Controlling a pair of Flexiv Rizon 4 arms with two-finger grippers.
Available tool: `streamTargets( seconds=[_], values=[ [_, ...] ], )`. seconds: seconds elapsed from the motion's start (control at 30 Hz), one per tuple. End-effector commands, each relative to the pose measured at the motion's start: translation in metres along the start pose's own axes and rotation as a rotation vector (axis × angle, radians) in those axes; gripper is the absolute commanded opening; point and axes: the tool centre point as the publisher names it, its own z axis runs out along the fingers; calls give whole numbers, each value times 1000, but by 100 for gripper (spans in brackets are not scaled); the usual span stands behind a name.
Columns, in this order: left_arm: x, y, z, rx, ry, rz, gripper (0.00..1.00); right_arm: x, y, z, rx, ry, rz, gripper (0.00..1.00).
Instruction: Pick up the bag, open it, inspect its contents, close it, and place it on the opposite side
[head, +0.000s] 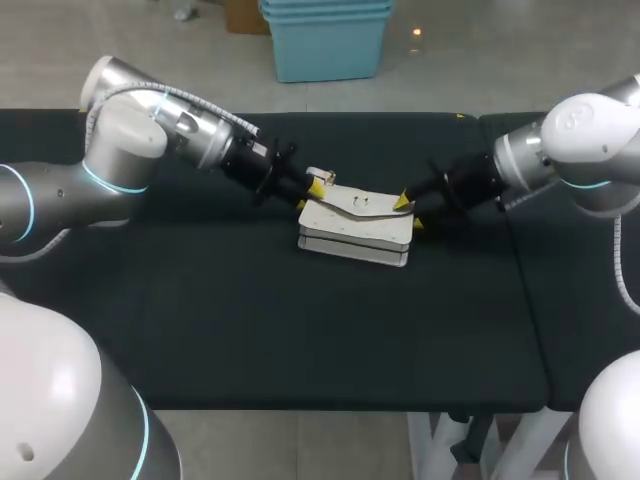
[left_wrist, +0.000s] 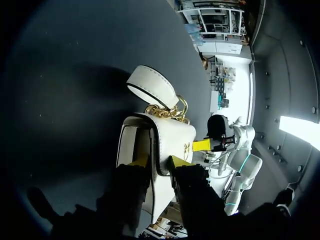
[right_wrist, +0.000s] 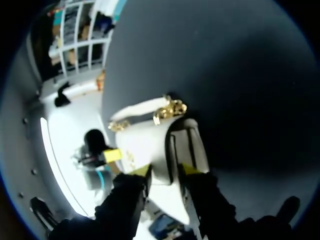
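At mid-table, the white bag lies flat with its flap down over the front. The left gripper and the right gripper each pinch flap and body together at an opposite end. Closing appears under way; placing on the opposite side is yet to come.

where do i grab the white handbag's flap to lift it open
Grip the flap by its thin side edges, coming in level from either end of the white handbag. It lies flat with the flap on top and closed down, with a side edge at each end.
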Motion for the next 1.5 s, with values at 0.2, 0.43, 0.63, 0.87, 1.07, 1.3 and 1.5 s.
streamTargets(
  seconds=[0.2, 0.43, 0.63, 0.87, 1.07, 1.3, 1.5],
  values=[
    [-1, -2, 5, 7, -3, 7, 0, -1, 1, -2, -16, 24, -2, 0],
    [-1, 1, 2, 15, 2, 23, 40, -3, 1, -3, -35, 35, -1, 42],
    [-4, 0, 6, 24, -2, 21, 0, -3, 1, -3, -39, 58, -2, 0],
    [-7, -1, 9, 21, 2, 18, 0, -4, 0, -2, -35, 78, -19, 0],
    [-6, 1, 5, 20, 2, 30, 11, -3, -2, -5, -22, 83, -44, 0],
    [5, 13, -15, 42, 5, 51, 100, -2, -7, -20, -58, 95, -93, 100],
    [16, 27, -36, 82, -21, 78, 100, -5, -14, -31, -76, 91, -111, 100]
  ],
)
